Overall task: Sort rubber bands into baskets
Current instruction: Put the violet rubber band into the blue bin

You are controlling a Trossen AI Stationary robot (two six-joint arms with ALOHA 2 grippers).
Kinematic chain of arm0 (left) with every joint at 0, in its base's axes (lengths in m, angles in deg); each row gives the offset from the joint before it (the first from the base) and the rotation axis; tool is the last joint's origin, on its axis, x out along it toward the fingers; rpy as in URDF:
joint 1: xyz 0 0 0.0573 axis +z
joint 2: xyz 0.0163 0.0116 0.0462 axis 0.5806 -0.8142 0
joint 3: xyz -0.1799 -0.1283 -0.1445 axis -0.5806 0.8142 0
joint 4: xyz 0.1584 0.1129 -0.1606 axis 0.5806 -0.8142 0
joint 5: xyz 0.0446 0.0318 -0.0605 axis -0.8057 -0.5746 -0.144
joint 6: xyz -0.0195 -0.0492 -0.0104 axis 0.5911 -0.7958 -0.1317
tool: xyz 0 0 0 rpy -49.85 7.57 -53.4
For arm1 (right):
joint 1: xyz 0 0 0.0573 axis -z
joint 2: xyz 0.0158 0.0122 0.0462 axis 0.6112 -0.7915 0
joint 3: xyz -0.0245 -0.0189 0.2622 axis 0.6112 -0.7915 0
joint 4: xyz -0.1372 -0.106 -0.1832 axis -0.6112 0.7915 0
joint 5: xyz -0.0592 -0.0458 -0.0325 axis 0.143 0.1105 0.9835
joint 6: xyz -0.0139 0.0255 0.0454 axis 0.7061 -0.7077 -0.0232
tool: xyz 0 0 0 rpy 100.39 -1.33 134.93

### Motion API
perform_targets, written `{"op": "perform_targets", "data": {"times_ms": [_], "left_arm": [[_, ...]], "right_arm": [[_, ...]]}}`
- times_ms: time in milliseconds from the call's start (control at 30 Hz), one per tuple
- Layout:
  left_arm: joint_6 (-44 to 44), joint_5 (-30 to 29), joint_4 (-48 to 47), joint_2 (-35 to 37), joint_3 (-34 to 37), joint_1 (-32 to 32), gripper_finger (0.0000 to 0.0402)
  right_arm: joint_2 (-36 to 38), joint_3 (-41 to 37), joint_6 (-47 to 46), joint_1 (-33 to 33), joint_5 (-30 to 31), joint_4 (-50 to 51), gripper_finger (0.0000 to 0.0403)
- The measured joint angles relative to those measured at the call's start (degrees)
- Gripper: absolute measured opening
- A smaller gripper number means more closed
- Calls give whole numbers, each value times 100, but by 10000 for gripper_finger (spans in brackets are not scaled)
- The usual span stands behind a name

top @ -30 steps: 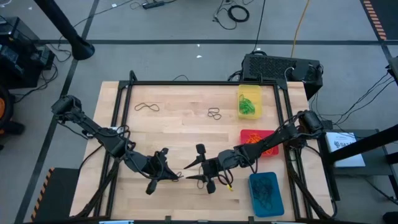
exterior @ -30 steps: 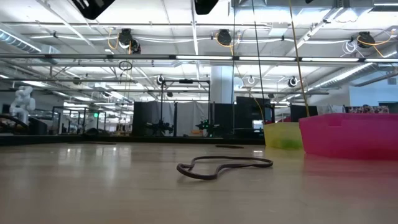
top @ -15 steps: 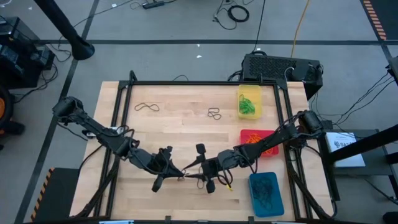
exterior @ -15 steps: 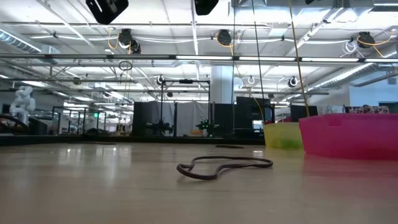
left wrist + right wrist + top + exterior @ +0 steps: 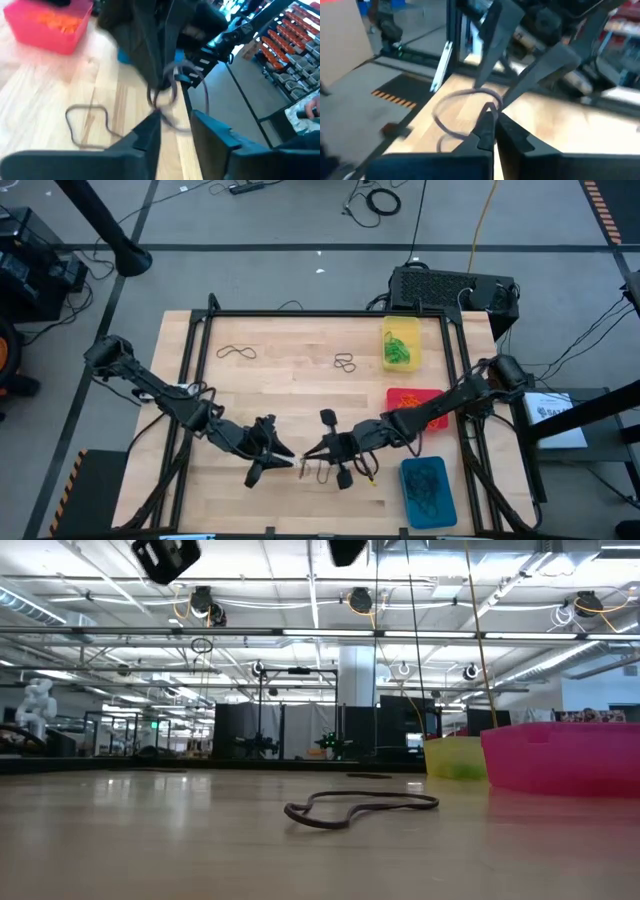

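While our left gripper (image 5: 284, 459) stands with its fingers parted just beside the right one, the dark band (image 5: 465, 112) hangs pinched in the right gripper (image 5: 312, 460), whose fingers are closed on it near the front middle of the table (image 5: 290, 395). That is the relation the next move turns on, as we judge it: the band lies at the right fingertips, its loop drooping toward the left fingers (image 5: 150, 137), with the left jaws open around nothing that we can see. The blue basket (image 5: 428, 492) sits just to the right of the right gripper and already holds dark bands, so the right arm is the nearer one to carry it there.

Further back on the wood, a dark band (image 5: 236, 353) lies at the left rear and another (image 5: 345, 362) near the middle rear. To the right come the yellow basket (image 5: 401, 343) with green bands, then the red basket (image 5: 417, 406) with orange ones. The table is bare pale wood in a black frame. Beyond it the low view shows a large hall with ceiling lights.
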Motion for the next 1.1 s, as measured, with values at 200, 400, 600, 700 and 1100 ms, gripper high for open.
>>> {"op": "perform_targets", "data": {"times_ms": [200, 400, 600, 700, 1100], "left_arm": [[-1053, 164, -1173, 239, -2, 144, 174], [-1084, 638, -2845, 651, -2, 408, 186], [-1084, 115, -4381, 1008, 0, 921, 186], [-1078, -155, -5013, 1157, -2, 1291, 186], [-57, -252, -4909, 1249, 0, 2424, 187]], "right_arm": [[964, -2, -2001, -201, -103, 2167, 2], [2002, 0, -5481, -568, -1491, 5075, 1], [2385, 0, -7635, -1592, -2080, 6732, 1], [2387, -2, -8473, -2164, -2141, 6883, 1], [2024, -2, -10201, -3188, -1616, 7957, 18]]}}
